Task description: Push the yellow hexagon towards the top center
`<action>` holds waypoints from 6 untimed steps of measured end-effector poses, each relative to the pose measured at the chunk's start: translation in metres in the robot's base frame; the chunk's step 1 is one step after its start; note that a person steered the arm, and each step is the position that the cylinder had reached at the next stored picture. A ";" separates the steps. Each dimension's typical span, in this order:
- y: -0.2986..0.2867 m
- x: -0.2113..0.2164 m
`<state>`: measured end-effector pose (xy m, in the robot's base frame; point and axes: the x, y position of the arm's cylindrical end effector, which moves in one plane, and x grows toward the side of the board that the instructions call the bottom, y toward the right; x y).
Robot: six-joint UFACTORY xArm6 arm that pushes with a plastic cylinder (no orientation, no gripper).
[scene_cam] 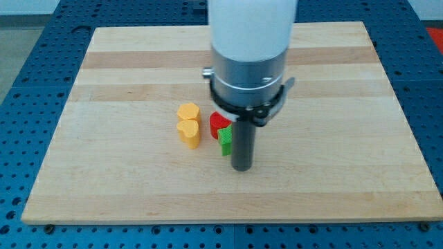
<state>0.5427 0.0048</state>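
A: Quick colour check, pls. Blocks?
B: Yellow hexagon (pixel 187 111), warm orange-ish yellow. Yellow heart (pixel 188 133) same shade, sides a bit darker.
A: Others?
B: Red block (pixel 219 123), shape unclear, partly hidden. Green block (pixel 225 140), bright green, also half hidden.
A: Counter?
B: Counter (pixel 124 180) is pale wood w/ lengthwise strips, some lighter, some tan. Base around it (pixel 28 83) is blue w/ a grid of dark holes.
A: Arm?
B: White upper shell (pixel 252 24), grey metal collar (pixel 248 69) w/ black ring, dark grey rod down to my tip (pixel 241 168).
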 end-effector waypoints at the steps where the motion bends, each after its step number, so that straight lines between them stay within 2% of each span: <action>1: -0.038 0.000; 6: -0.081 -0.079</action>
<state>0.4633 -0.0766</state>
